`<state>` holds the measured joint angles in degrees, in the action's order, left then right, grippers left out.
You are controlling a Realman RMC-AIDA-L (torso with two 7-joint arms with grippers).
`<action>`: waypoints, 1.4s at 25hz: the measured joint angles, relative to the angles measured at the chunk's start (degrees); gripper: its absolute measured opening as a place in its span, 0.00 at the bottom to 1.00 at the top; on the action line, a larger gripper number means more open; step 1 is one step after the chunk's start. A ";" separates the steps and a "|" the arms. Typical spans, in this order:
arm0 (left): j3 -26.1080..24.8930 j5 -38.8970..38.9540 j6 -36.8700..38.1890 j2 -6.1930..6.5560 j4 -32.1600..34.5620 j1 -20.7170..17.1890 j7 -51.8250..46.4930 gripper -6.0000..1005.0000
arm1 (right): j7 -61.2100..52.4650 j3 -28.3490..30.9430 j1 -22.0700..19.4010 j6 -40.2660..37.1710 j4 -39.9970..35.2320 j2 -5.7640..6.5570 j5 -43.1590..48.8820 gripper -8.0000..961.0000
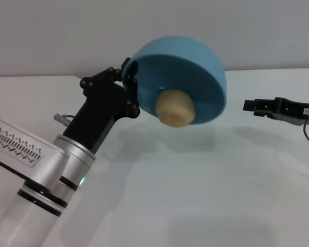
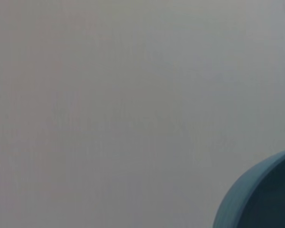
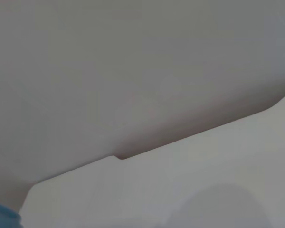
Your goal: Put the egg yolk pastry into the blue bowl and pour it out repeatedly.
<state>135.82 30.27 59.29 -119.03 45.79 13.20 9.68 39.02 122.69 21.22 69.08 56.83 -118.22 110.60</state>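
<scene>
My left gripper [image 1: 130,86] is shut on the rim of the blue bowl [image 1: 193,59] and holds it raised above the white table [image 1: 206,195]. The bowl is tipped steeply, with its opening facing down and forward. The egg yolk pastry [image 1: 175,107], a tan-beige ball, sits at the bowl's lower rim, partly past the edge. A piece of the bowl shows in the left wrist view [image 2: 263,199] and a blue sliver in the right wrist view [image 3: 1,214]. My right gripper [image 1: 255,106] hovers to the right of the bowl, apart from it, and points toward it.
The table's back edge meets a grey wall [image 1: 51,36] behind the bowl. The bowl's shadow [image 1: 165,139] lies on the table beneath it. The right wrist view shows the table edge [image 3: 118,156] with a small notch.
</scene>
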 joint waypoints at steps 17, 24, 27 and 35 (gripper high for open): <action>6.86 16.50 10.52 -0.05 -4.59 4.13 1.33 0.01 | 0.19 0.00 0.06 -0.39 -0.73 -0.09 -1.96 0.42; 10.07 20.18 11.98 -0.04 -5.81 5.67 3.32 0.00 | 0.33 0.00 0.34 -0.45 -0.86 -0.09 -2.04 0.42; 10.23 20.18 11.85 -0.05 -6.09 5.79 3.23 0.01 | 0.35 0.00 0.49 -0.46 -1.00 -0.09 -2.06 0.42; 10.21 20.19 11.21 -0.06 -6.15 6.33 2.37 0.01 | 0.41 0.00 0.49 -0.42 -1.36 -0.08 -2.06 0.42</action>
<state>146.03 50.46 70.50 -119.09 39.65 19.53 12.05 39.43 122.69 21.71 68.66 55.47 -118.30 108.54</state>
